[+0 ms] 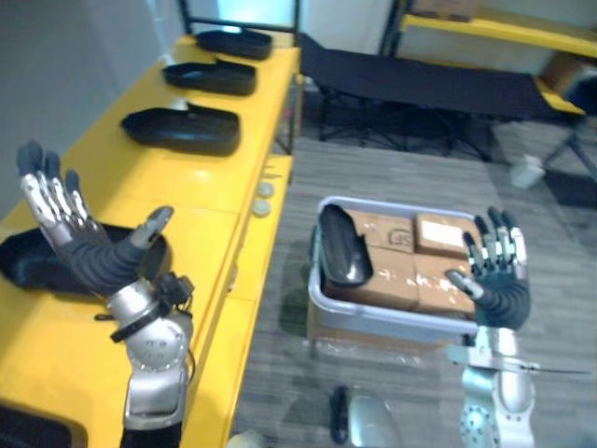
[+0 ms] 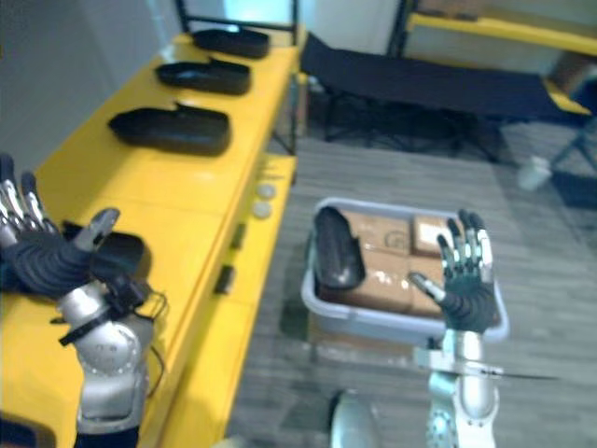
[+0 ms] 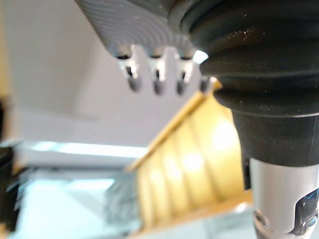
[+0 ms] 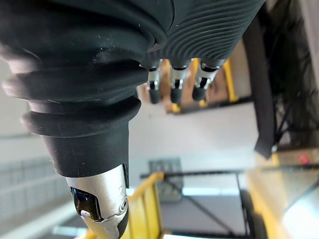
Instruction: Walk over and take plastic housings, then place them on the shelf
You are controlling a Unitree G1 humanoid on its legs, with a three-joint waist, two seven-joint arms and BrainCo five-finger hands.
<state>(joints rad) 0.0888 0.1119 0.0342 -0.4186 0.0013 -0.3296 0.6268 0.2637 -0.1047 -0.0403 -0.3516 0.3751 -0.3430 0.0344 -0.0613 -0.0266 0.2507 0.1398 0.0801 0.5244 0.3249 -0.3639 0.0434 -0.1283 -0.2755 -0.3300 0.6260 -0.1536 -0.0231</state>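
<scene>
Several black plastic housings lie on the yellow shelf [image 1: 196, 187] at my left: one far back [image 1: 233, 42], one behind the middle [image 1: 210, 77], one at the middle [image 1: 182, 129], and one [image 1: 37, 261] partly hidden behind my left hand. Another black housing [image 1: 343, 247] leans inside the grey bin [image 1: 401, 322] on the floor. My left hand [image 1: 79, 247] is raised above the shelf, fingers straight, holding nothing. My right hand [image 1: 494, 275] is raised over the bin's right side, open and empty.
Cardboard boxes [image 1: 401, 257] fill the grey bin beside the housing. A black cot [image 1: 420, 84] stands across the back, with another yellow rack [image 1: 504, 28] behind it. A white jug [image 1: 527, 171] sits on the grey floor at the right.
</scene>
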